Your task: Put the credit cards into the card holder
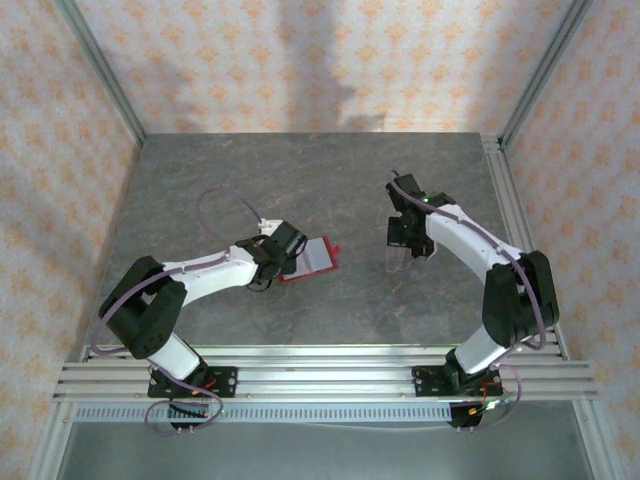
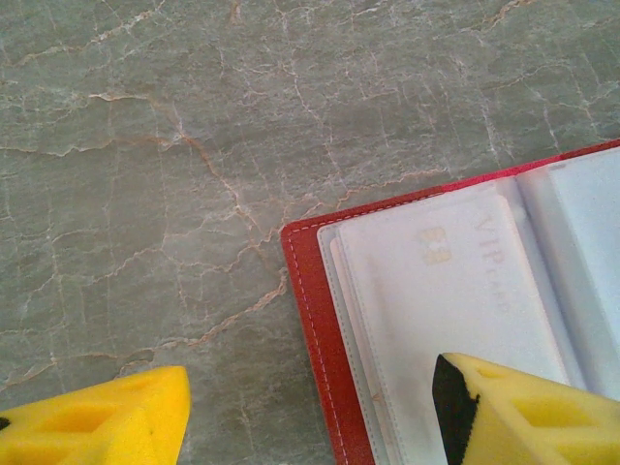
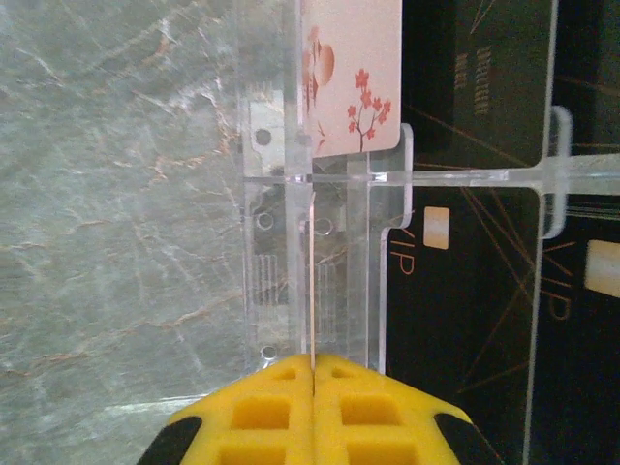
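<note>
Our right pincer (image 3: 312,366) has its yellow pads pressed flat together with no gap. A thin edge-on sliver runs up from the seam between them. We cannot tell whether that is a card pinched there or a wall of the clear stand (image 3: 387,242) just ahead of it. Our left pincer (image 2: 310,380) stands partly open and holds nothing. One finger hangs over bare desk (image 2: 145,145) and the other over the card holder (image 2: 310,320); whether that finger touches it we cannot make out.

The dark credit cards (image 3: 465,320) sit behind the stand's clear walls and are cut off at the right of the wrist view. We count two with gold VIP lettering and a chip. Above them lies more dark surface with gold print that we cannot separate into cards. One pink card (image 3: 354,77) with a blossom print stands in the stand.

The one card holder lies open, left of the desk's middle and toward the near edge. A single sleeved card (image 2: 436,300) reading VIP shows pale through its frosted pocket. The one stand sits right of the middle.
</note>
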Available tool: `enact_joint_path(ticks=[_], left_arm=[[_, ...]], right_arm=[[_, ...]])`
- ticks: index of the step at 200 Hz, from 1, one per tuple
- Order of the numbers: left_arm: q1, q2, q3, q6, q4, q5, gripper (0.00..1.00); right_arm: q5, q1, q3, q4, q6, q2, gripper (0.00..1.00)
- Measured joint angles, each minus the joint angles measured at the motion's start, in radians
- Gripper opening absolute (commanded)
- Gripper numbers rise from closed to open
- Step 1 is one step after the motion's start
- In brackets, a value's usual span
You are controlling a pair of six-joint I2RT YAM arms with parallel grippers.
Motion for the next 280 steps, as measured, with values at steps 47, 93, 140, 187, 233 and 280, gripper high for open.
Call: enact_joint_path(ticks=[47, 93, 140, 187, 233, 280], left_arm=[[0.0, 0.01, 0.0, 0.011, -0.014, 0.01, 0.68], [-0.018, 0.089, 0.025, 0.031, -0.04, 0.023, 0.68], [-0.033, 0.11, 0.054, 0.031, -0.053, 0.014, 0.68], [-0.033, 0.11, 0.055, 0.031, -0.075, -0.009, 0.68], [-0.033, 0.11, 0.055, 0.045, -0.093, -0.043, 0.68], [-0.01, 0.11, 0.055, 0.096, -0.104, -0.056, 0.68]], right_arm=[[-0.063, -0.002, 0.051, -0.005, 0.0, -0.076, 0.0], [-0.218, -0.002, 0.057, 0.033, 0.019, -0.118, 0.0], [-0.468, 0.0, -0.07, 0.254, 0.097, -0.123, 0.0], [-0.593, 0.045, -0.154, 0.452, 0.155, -0.075, 0.0], [-0.638, 0.107, -0.17, 0.602, 0.182, -0.003, 0.0], [-0.656, 0.12, -0.184, 0.704, 0.211, 0.053, 0.0]])
